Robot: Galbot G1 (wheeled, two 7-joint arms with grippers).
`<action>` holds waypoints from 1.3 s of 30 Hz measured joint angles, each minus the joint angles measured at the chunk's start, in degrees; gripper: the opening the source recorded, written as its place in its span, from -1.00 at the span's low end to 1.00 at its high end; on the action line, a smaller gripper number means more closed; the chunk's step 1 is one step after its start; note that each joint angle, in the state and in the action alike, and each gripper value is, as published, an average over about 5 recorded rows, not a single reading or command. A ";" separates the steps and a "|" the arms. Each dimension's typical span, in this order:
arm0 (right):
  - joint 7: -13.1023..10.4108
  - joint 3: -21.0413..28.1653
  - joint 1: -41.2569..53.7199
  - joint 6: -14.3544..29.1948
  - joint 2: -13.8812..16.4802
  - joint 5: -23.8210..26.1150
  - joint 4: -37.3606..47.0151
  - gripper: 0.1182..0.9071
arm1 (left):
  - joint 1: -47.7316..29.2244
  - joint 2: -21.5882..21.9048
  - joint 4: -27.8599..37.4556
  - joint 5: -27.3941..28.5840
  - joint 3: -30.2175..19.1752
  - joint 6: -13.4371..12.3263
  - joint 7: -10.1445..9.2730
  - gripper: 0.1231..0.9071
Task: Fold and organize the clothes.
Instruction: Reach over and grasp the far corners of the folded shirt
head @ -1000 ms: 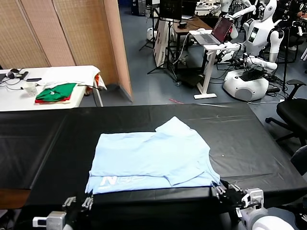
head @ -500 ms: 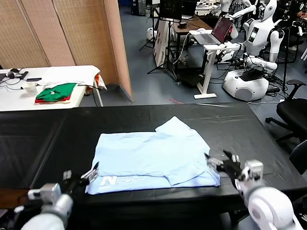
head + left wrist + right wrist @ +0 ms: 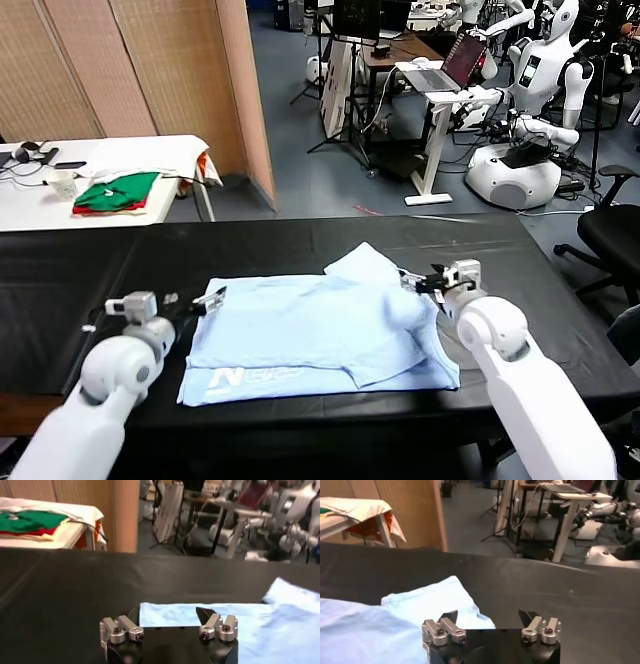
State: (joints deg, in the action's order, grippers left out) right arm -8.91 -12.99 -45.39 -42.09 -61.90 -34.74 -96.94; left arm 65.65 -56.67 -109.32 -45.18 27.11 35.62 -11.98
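Left pincer [image 3: 196, 300] and right pincer [image 3: 417, 283] both reach forward, open.

A long bench [image 3: 520, 290] covered in black sheeting fills the lower half of the frame, edge to edge. Lying flat on it, around the centre, is a pale blue T-shirt [image 3: 310, 335], partly folded, with white lettering [image 3: 255, 378] at its lower left corner. One sleeve, I think, juts toward the upper right.
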 joint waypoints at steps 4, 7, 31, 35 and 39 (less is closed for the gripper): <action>1.61 2.94 4.04 0.84 -1.24 1.64 5.52 1.00 | -6.36 1.28 6.06 -0.95 -3.99 1.12 0.07 1.00; 2.54 4.71 6.72 1.15 -2.00 2.04 9.17 1.00 | -10.16 1.63 9.68 -1.90 -6.18 1.94 0.13 1.00; 6.89 11.20 15.43 1.71 -5.58 4.25 22.62 -0.32 | -17.09 2.19 19.08 -3.05 -10.83 3.25 1.35 0.14; 7.14 11.45 15.47 1.83 -5.57 4.26 22.99 -0.64 | -16.88 2.16 19.09 -2.84 -11.03 3.18 1.49 -0.21; 7.13 11.57 15.51 1.86 -5.53 4.28 23.22 -0.80 | -17.15 1.96 19.60 -2.65 -11.19 2.85 1.73 -0.56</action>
State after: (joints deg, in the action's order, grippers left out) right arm -1.78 -1.41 -29.88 -40.23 -67.43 -30.46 -73.71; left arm 48.50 -54.71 -89.71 -47.83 15.93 38.47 -10.26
